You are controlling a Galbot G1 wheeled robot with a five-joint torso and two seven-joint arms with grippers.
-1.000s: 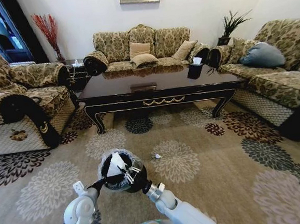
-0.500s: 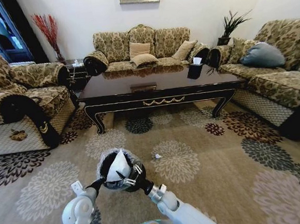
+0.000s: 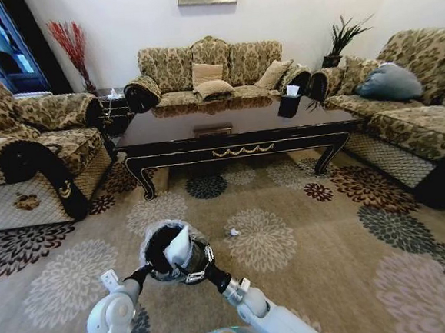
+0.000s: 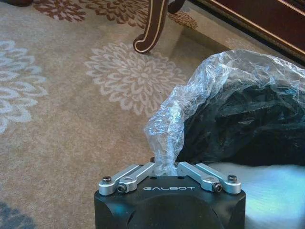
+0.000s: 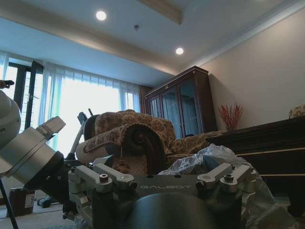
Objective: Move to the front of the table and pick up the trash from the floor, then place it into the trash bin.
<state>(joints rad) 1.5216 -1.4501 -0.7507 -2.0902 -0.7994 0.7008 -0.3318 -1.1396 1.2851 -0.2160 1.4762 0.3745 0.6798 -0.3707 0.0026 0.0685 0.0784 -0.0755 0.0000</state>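
At lower centre of the head view, the left gripper (image 4: 164, 168) pinches the liner of the small round black trash bin (image 3: 170, 252) while the right gripper (image 3: 198, 265), wide open, hangs at its rim, with crumpled white paper trash (image 3: 179, 248) inside the bin.

Open carpet (image 3: 304, 229) is lying between the robot and the counter (image 3: 235, 131), broken only by a small white scrap (image 3: 233, 232) near the middle. The bin (image 3: 171, 251) is standing close in front, with the left claw (image 4: 164, 168) pinching its liner (image 4: 190, 95) and the right claw (image 3: 193, 263) crowding its rim. Sofas are walling in both sides, and the counter's curved leg (image 4: 152, 26) is standing just beyond the bin.
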